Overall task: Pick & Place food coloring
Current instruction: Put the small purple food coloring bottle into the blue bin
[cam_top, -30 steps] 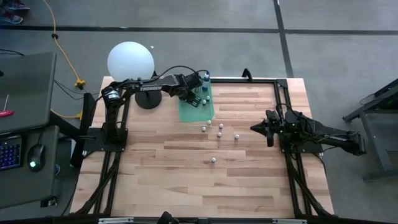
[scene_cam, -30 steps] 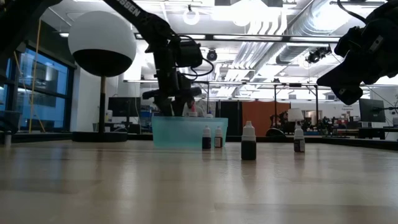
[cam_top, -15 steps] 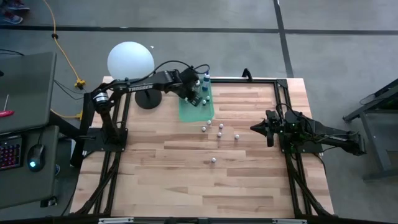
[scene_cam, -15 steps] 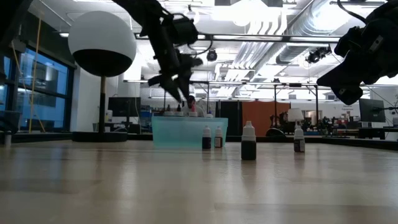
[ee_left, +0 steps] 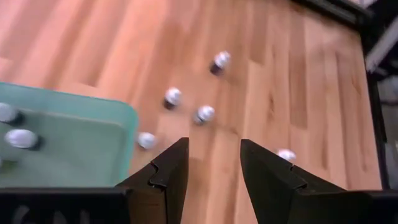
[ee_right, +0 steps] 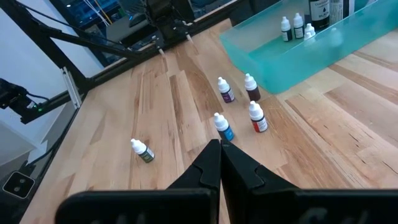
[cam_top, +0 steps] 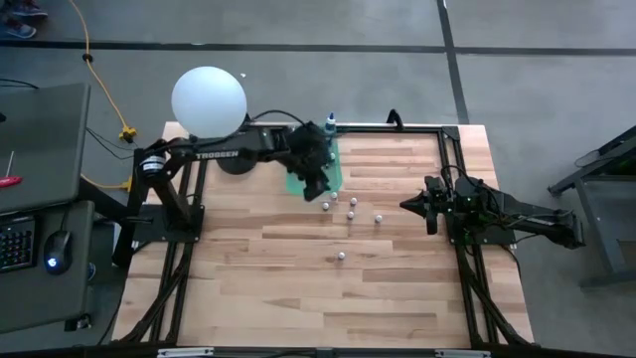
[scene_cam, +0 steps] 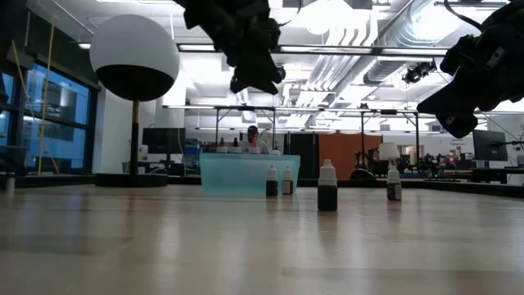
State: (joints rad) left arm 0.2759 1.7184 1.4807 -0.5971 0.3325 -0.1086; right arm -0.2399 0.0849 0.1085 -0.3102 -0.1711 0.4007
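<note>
Several tiny white-capped food coloring bottles (cam_top: 351,209) stand upright on the wood just near of the translucent green tray (cam_top: 338,159); one more (cam_top: 341,256) stands alone farther toward the near edge. Others stand inside the tray (ee_right: 297,26). My left gripper (ee_left: 214,162) is open and empty. It hovers high over the tray's near edge (cam_top: 318,189), well above the table in the low view (scene_cam: 254,78). My right gripper (ee_right: 219,152) is shut and empty, waiting at the table's right side (cam_top: 405,205), pointing at the loose bottles (ee_right: 222,127).
A big white ball-shaped lamp (cam_top: 208,97) stands on a dark base at the far left corner, beside the left arm. A black frame (cam_top: 452,129) borders the table. Bare wood (cam_top: 298,288) lies on the near half.
My left gripper has risen out of the tray, from among the bottles inside it, to well above its rim. It has also shifted a little toward the table's near edge, over the tray's near side. The bottles and my right arm have kept still.
</note>
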